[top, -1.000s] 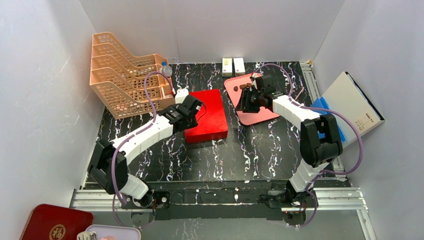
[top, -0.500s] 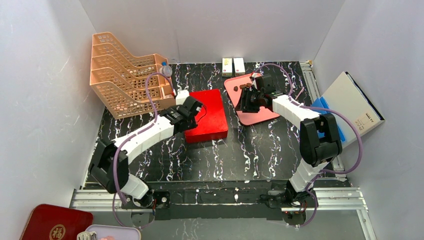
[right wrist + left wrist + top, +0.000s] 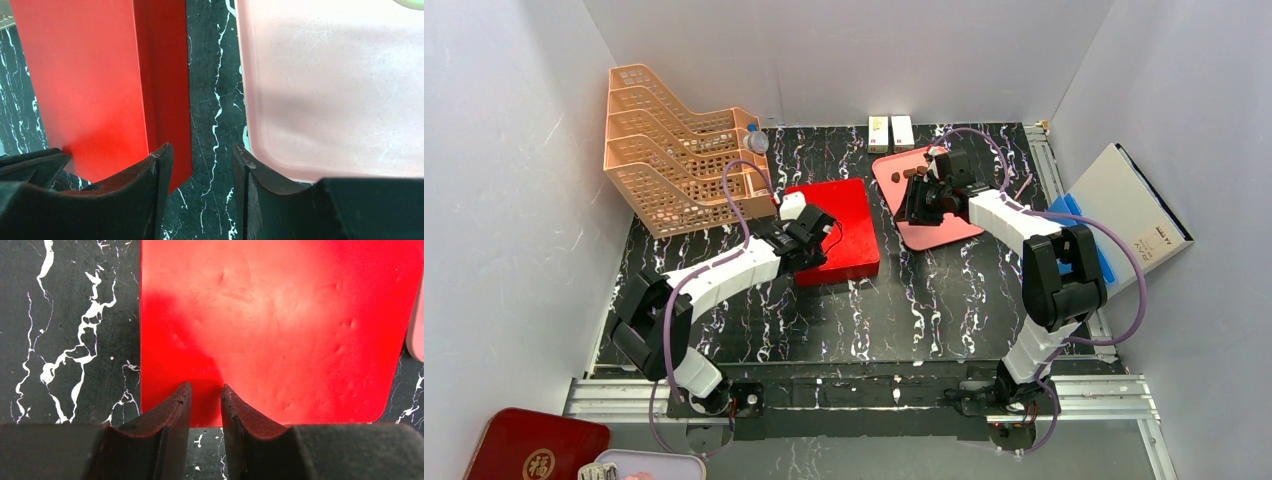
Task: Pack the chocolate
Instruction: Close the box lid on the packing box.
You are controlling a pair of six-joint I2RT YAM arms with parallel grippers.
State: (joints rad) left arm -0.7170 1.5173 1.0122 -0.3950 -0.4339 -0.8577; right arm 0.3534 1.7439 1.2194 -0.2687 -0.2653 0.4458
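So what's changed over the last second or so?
The left arm shifted inward, carrying the left gripper a little back along the red box to its near edge. Nothing was taken hold of or let go. The right gripper, the pink tray, its chocolate pieces and the box stayed put.

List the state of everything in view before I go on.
red box, closed, flat on the table.
pink tray, flat beside the box, a few pieces at its far end.
chocolate, loose on the tray, not packed.
left gripper, jaws narrowly apart, empty, at the box's edge.
right gripper, open, empty, above the gap between box and tray.
white cartons, flat at the back.
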